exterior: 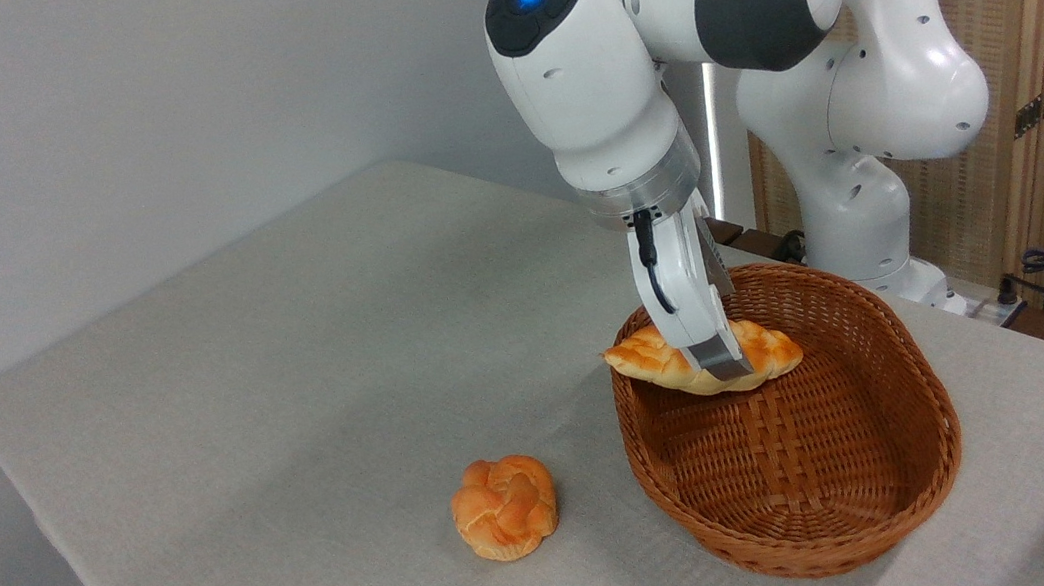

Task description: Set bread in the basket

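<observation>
Camera view: the bread lies across the basket's far-left rim, its left tip past the rim, the rest of it in the basket. The gripper is open around its middle, fingers pointing down. Below, the basket's inside lies open. A round bun sits apart on the table, left of the basket.

Arm: white, dark-banded, bent over from the upper right; blue light lit on the wrist housing. Gripper: pointed downward, slightly tilted, fingers open around the bread, which rests in the basket.
</observation>
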Controlling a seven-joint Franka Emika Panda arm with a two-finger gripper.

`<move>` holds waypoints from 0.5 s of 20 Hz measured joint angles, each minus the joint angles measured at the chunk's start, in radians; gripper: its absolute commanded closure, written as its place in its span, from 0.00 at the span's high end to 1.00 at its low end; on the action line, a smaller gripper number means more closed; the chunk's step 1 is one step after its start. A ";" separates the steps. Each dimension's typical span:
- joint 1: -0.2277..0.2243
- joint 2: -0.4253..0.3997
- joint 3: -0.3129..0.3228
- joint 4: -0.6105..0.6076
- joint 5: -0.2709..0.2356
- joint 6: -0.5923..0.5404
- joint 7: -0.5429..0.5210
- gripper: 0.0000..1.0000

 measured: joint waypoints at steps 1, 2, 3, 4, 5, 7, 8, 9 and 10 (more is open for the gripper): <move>0.000 0.000 0.000 0.002 0.000 0.000 0.000 1.00; 0.000 -0.001 0.000 0.008 -0.001 0.002 -0.001 1.00; -0.001 -0.002 -0.001 0.025 -0.008 0.005 -0.006 1.00; -0.002 -0.002 -0.003 0.051 -0.024 0.008 -0.018 1.00; -0.003 -0.003 -0.009 0.084 -0.049 0.009 -0.037 1.00; -0.007 -0.002 -0.036 0.156 -0.089 0.009 -0.110 1.00; -0.010 0.003 -0.050 0.195 -0.096 0.010 -0.175 1.00; -0.014 0.013 -0.061 0.239 -0.100 0.010 -0.246 1.00; -0.022 0.030 -0.070 0.289 -0.100 0.011 -0.319 1.00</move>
